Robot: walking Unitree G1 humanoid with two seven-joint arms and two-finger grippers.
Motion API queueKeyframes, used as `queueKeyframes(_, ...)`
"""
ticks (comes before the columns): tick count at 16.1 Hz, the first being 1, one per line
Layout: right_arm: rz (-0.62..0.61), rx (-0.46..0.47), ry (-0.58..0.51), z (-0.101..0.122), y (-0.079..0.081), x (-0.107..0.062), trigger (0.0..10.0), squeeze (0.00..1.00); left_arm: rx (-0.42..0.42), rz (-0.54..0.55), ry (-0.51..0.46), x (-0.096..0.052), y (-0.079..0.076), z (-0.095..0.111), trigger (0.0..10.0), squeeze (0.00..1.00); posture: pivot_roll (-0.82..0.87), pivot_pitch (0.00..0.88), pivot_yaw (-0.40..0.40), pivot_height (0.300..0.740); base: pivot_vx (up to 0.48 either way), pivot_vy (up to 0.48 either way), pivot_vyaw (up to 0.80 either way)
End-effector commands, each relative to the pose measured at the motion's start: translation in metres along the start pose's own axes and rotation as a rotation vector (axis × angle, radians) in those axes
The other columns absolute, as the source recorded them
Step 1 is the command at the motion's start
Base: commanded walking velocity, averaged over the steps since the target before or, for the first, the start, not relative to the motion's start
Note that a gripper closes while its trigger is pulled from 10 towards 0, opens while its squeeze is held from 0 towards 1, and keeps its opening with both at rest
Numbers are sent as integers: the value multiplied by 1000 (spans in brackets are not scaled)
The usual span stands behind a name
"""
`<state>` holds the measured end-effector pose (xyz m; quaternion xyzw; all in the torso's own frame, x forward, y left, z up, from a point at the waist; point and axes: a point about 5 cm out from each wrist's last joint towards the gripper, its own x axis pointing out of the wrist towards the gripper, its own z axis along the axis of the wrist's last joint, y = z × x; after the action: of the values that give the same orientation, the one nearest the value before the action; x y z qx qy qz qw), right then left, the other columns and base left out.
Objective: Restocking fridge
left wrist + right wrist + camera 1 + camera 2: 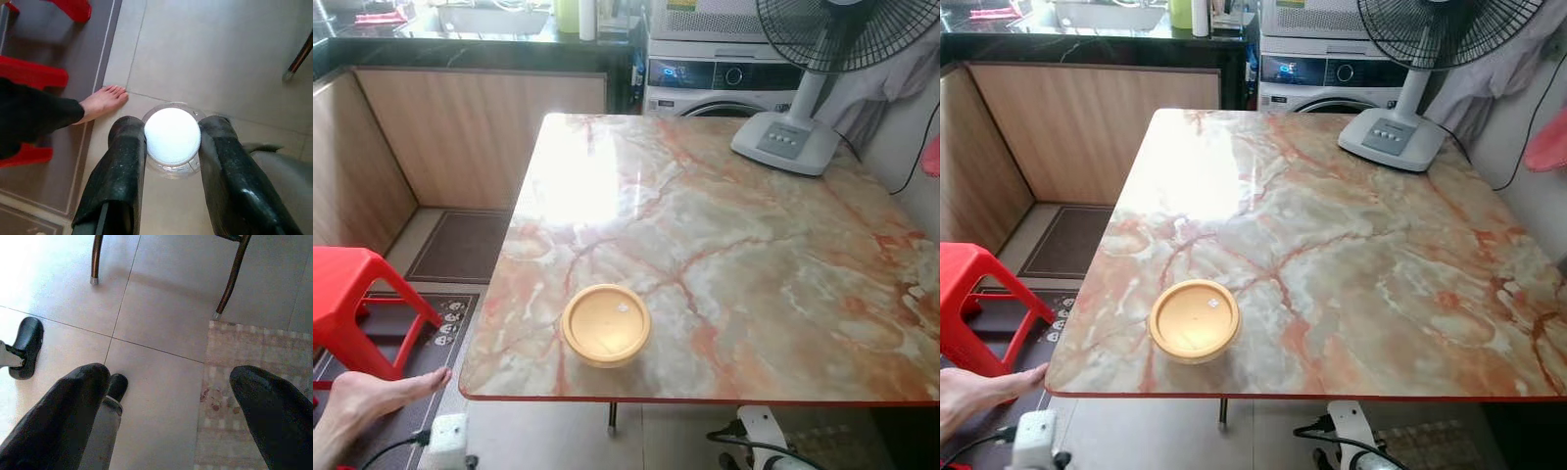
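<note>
My left gripper [171, 147] is shut on a clear bottle with a white ribbed cap [172, 133], held low over the tiled floor. One black finger presses each side of the bottle. My right gripper [168, 382] hangs open above the floor with nothing between its fingers. A round yellow lidded container [605, 323] sits on the marble table [734, 245], close to the table's front edge and left of centre.
A standing fan [788, 137] occupies the table's far right corner. Behind it are a washing machine [720, 83] and a dark counter [460, 44]. A red stool [352, 304] and a person's bare foot [372, 397] are at the lower left.
</note>
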<state>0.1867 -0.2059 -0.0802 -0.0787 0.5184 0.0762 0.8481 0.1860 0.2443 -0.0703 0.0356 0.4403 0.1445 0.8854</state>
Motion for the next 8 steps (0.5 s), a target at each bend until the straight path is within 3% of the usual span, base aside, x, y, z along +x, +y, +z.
queueKeyframes(1, -5, 8, -2, 0, -2, 0, 10000, 0, -16, 9, 11, 0, -1, -3, 10000, 0, 137, 0, -40, 740, 0, 0, 0)
queueKeyframes(4, -4, 23, -12, 1, -2, 0, 10000, 0, -52, 39, 50, -2, 0, -12, 10000, 0, 138, 0, -40, 740, 0, 0, 0)
queueKeyframes(8, -6, 24, -12, 2, -2, 0, 10000, 0, -23, 32, 76, -3, -1, -19, 10000, 0, 136, 0, -42, 740, 0, 0, 0)
